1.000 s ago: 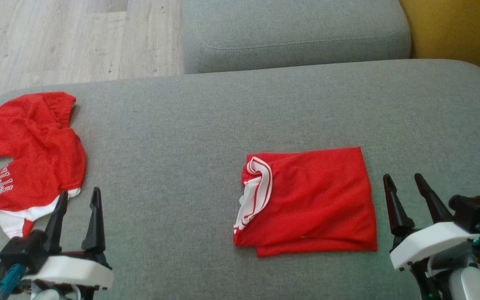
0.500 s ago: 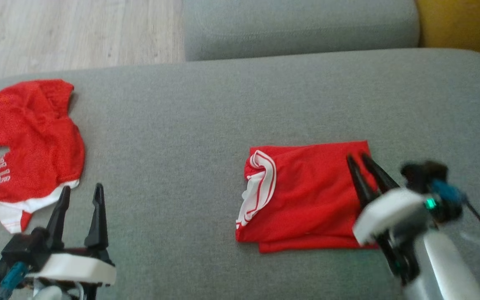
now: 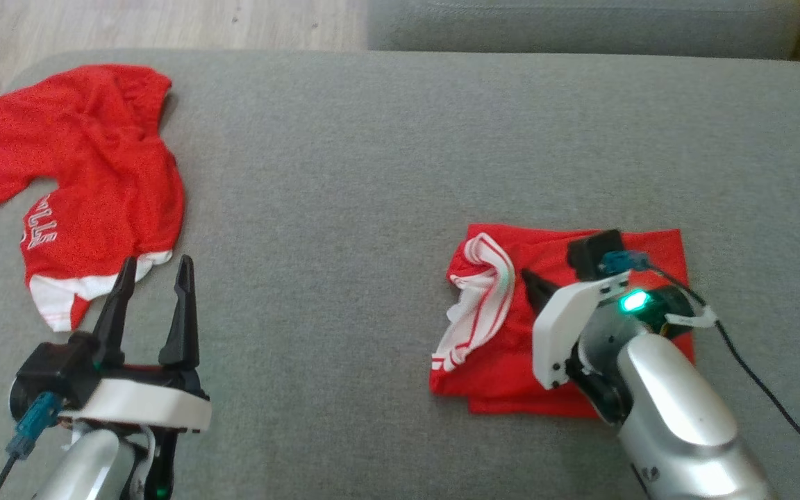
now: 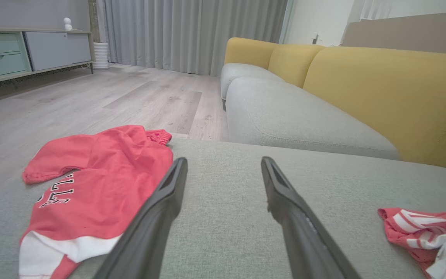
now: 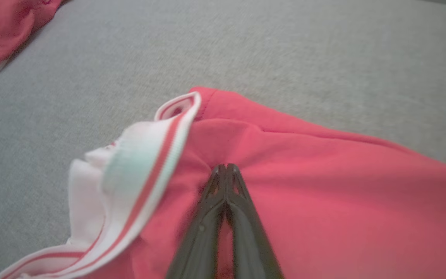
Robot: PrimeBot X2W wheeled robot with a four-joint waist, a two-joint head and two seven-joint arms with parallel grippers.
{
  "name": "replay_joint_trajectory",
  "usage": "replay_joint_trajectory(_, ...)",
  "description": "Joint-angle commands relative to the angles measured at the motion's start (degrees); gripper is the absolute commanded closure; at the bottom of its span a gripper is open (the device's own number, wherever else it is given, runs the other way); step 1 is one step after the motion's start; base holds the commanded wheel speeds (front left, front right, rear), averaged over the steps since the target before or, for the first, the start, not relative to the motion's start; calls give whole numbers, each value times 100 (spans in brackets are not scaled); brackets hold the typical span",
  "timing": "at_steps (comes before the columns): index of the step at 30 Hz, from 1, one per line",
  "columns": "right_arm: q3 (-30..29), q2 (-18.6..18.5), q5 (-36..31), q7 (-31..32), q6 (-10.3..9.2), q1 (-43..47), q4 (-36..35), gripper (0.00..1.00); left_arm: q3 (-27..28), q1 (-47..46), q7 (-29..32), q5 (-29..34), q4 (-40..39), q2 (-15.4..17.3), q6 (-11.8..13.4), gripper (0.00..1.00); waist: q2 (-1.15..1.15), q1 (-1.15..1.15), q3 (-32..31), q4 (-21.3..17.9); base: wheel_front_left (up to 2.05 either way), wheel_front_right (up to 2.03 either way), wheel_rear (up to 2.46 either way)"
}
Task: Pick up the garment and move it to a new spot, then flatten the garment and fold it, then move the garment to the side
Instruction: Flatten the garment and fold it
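The garment (image 3: 497, 378) is a red folded piece with a white striped band along its left edge. It lies flat on the grey sofa seat (image 3: 344, 208), right of centre. My right gripper (image 3: 528, 278) is shut, its tips pressed down on the garment's middle just right of the band. The right wrist view shows the two fingers (image 5: 226, 167) closed together on the red cloth (image 5: 323, 193), which puckers slightly at the tips. My left gripper (image 3: 157, 262) stands open above bare seat at the lower left, holding nothing (image 4: 224, 159). The garment's banded corner (image 4: 428, 236) shows far right there.
A second red shirt (image 3: 87, 173) with white lettering lies crumpled at the seat's left end, just beyond my left fingertips (image 4: 103, 174). Wooden floor (image 3: 164, 21) lies past the seat's far edge. Another grey cushion (image 3: 580, 28) and a yellow backrest (image 4: 381, 89) lie beyond.
My right gripper has swung left from beside the garment to over its middle, shut, and come down on the cloth. The head camera has tilted down. The left gripper is still.
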Motion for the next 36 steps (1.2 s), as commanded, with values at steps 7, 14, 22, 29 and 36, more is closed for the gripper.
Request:
replay_joint_trajectory(7,843,78,431,-85,43,-599,242,100,175,-465,-42,84,-72,41,-65,0,0,-1,193,205,0,0,0)
replay_joint_trajectory(14,1625,79,1049,-17,43,-1035,483,100,125,-667,-55,127,31,-80,-153,0,0,-1,322,347,0,0,0)
replay_joint_trajectory(22,2348,79,2479,-375,43,-1283,-2,100,235,-705,-70,143,223,-121,-219,0,0,-1,262,265,0,0,0)
replay_joint_trajectory(29,1665,-13,2311,-1750,43,-1110,-458,0,482,-445,-76,148,248,-49,-186,0,0,-1,-110,-116,0,0,0)
replay_joint_trajectory(36,250,-584,1437,-2300,43,72,-1319,0,713,-24,-78,130,154,15,-97,0,0,-1,-496,-540,0,0,0)
